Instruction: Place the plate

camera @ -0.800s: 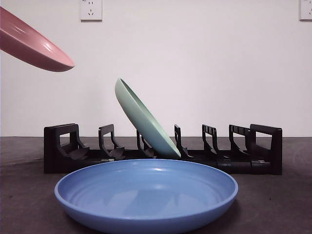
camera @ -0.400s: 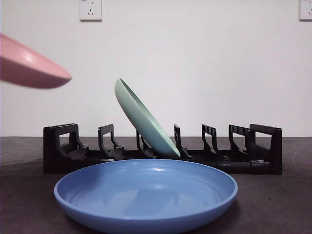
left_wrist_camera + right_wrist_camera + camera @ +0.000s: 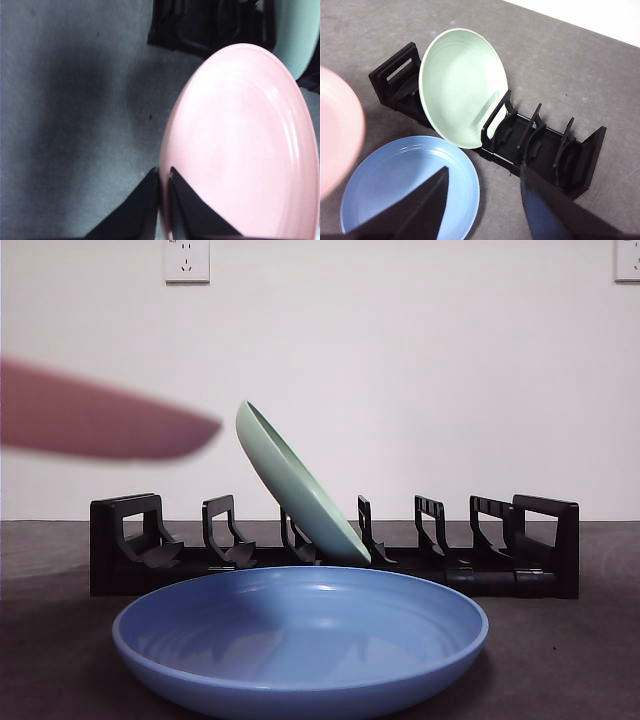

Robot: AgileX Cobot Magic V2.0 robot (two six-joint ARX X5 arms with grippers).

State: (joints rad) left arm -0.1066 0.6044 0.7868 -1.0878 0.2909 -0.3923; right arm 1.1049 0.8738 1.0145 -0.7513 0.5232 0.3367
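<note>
Pink plate (image 3: 100,423) has shifted right since 0.5 s ago; its motion-blurred tip is now close to the green plate's upper rim, still in the air above the rack's left end. Left gripper (image 3: 164,176) is clamped on the pink plate's edge, jaws nearly together with the rim between them. Below it, the black dish rack (image 3: 130,540) runs across the table (image 3: 40,640), unmoved. Green plate (image 3: 300,490) stands tilted in a slot near the rack's middle, leaning left, same as before. Blue plate (image 3: 300,635) lies flat on the table in front of the rack, near the camera, unchanged. Right gripper (image 3: 485,205) hangs high above the blue plate and the rack's right half, jaws part open, holding nothing. Two wall sockets (image 3: 187,260) at the top of the wall.
</note>
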